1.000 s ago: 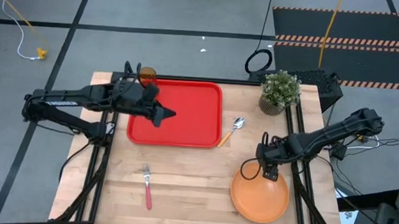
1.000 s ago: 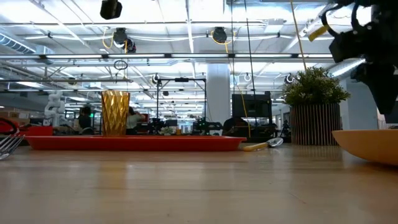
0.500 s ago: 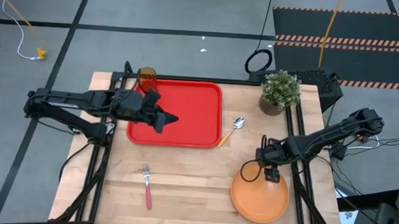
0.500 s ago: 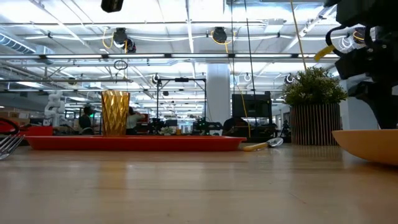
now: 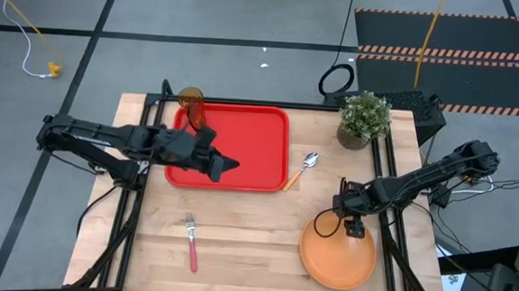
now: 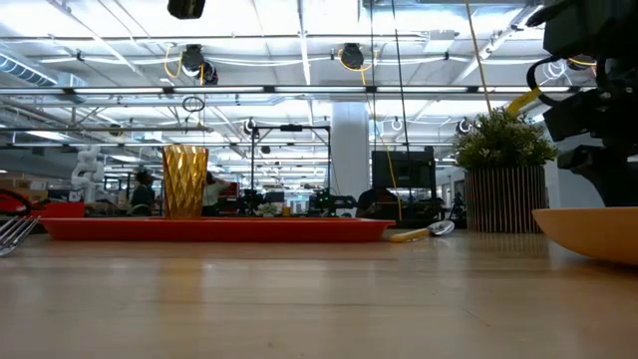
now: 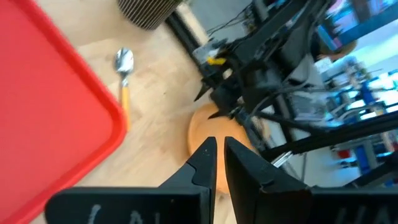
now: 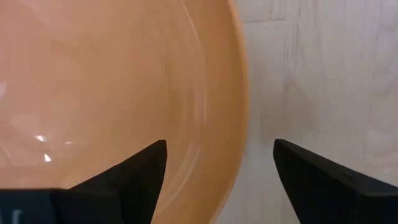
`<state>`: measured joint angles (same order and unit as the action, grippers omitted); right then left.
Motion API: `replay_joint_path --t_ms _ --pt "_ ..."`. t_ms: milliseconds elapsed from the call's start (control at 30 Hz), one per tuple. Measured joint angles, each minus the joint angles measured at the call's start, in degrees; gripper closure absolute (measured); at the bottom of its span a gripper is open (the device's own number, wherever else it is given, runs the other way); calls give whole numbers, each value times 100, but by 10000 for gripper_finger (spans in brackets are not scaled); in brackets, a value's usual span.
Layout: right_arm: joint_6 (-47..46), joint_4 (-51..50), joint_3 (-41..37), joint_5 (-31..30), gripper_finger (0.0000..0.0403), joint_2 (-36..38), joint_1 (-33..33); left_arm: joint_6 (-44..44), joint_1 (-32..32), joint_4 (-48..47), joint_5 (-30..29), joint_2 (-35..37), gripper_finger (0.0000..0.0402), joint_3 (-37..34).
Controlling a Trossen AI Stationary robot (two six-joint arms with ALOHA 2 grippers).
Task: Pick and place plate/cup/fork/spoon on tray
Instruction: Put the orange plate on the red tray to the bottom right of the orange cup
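Note:
The orange plate [image 5: 337,251] lies on the table at the near right. My right gripper [image 5: 352,227] is open at the plate's far rim [image 8: 239,93], one finger over the plate's inside and one over the table outside. Whether they touch it, I cannot tell. The amber cup [image 5: 191,105] stands upright in the far left corner of the red tray [image 5: 251,131]. My left gripper [image 5: 231,165] is shut and empty above the tray's near part. The spoon [image 5: 302,169] lies right of the tray. The fork [image 5: 190,241] lies near the front edge.
A potted green plant [image 5: 364,119] stands at the far right, behind the spoon. Bare wood lies between the fork and the plate. In the left wrist view the tray's corner [image 7: 118,115], the spoon [image 7: 123,68] and my right arm [image 7: 249,81] show ahead.
My left gripper has drawn away from the cup, going toward the table's near right over the tray, still shut and empty. The cup stays upright in the tray's far left corner. My right arm has shifted slightly over the plate's far rim.

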<state>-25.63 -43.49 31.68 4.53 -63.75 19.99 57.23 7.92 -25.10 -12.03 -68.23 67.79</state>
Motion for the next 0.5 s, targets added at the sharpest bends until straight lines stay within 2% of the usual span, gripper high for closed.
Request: replay_joint_path --t_ms 133,233,500 --pt "-53 74 -137 12 132 -2 0 49 138 41 -196 -104 371 2" --pt "-165 213 -301 152 160 -2 -2 59 242 34 -318 -178 371 0" --pt "-617 254 -356 112 284 4 -9 45 245 440 -501 -223 371 2"
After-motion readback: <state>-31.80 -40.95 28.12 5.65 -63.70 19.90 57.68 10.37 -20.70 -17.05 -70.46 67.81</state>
